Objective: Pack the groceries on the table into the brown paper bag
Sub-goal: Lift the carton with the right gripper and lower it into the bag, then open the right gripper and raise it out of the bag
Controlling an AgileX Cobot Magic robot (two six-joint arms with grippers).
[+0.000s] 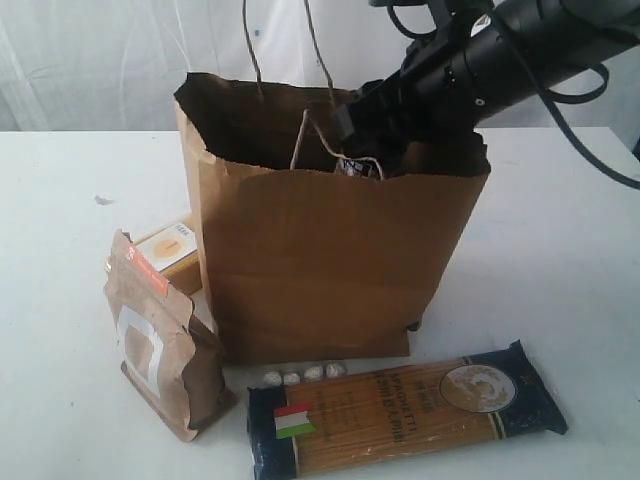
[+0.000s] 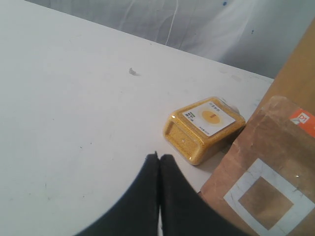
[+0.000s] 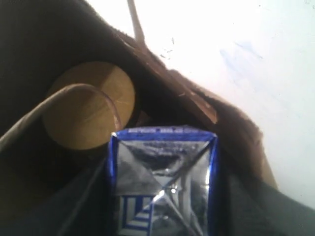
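The brown paper bag stands open in the middle of the table. My right gripper reaches down into the bag's mouth from the right. In the right wrist view it is shut on a blue-and-silver packet inside the bag, above a tan-lidded jar. The spaghetti packet lies in front of the bag. The kraft pouch stands at its left, with the yellow-grain bottle lying behind it. My left gripper is shut and empty over the table, away from the bottle and pouch.
Several small white lumps lie in a row between the bag and the spaghetti. A cord handle loops over the jar lid inside the bag. A small dark mark shows on the table. A white curtain hangs behind.
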